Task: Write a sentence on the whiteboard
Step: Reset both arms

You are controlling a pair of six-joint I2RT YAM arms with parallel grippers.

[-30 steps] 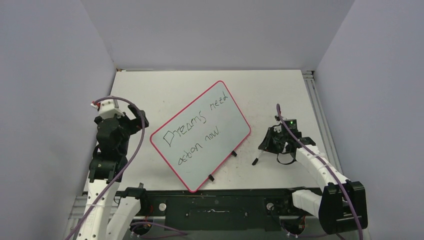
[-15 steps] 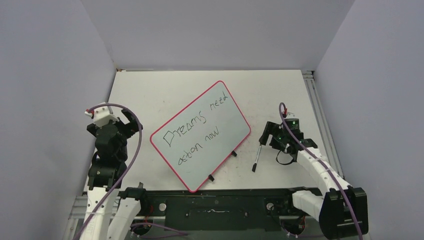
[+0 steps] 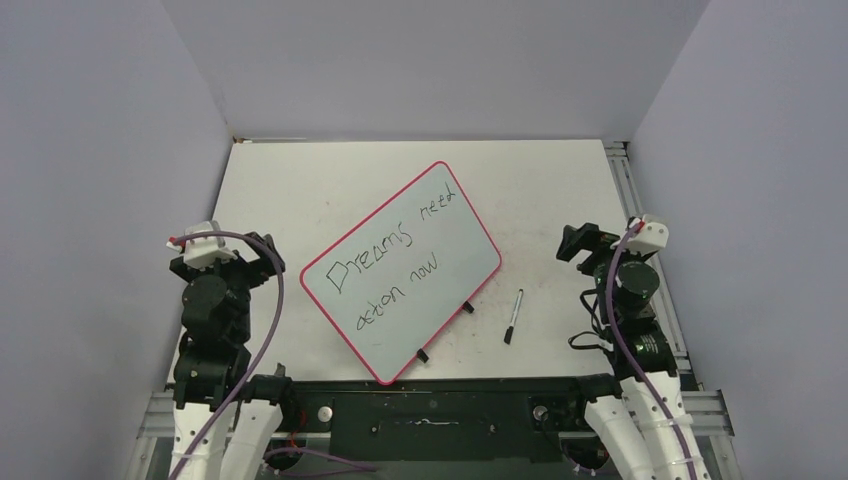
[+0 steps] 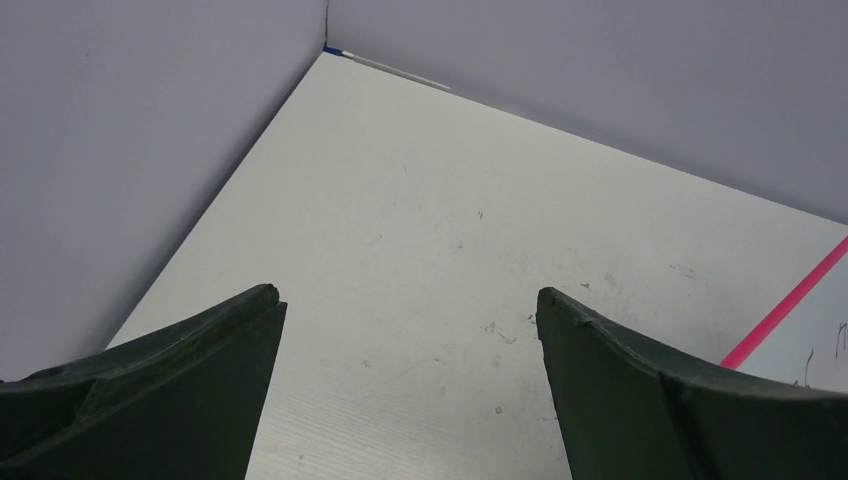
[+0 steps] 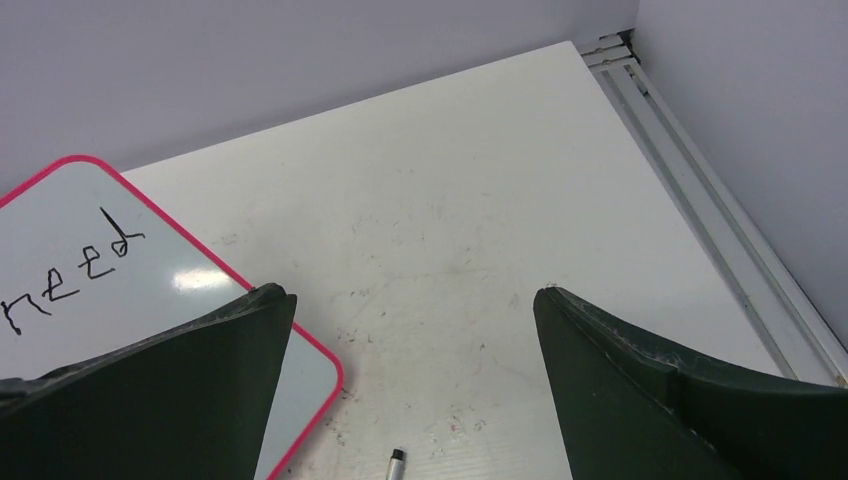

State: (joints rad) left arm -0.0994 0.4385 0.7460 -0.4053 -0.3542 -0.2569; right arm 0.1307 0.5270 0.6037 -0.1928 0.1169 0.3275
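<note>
Whiteboard, long axis slanting to upper right, lies between left gripper, the nearer, and right gripper, both spread wide and empty.

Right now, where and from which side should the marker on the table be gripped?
Probably the middle of the marker barrel, from straight above, closing across its thin width: it lies flat on the table, clear of the whiteboard.

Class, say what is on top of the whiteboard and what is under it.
On the whiteboard: only the sentence, "Dreams need action now". Under it, the table; whatever the board covers cannot be seen.
</note>
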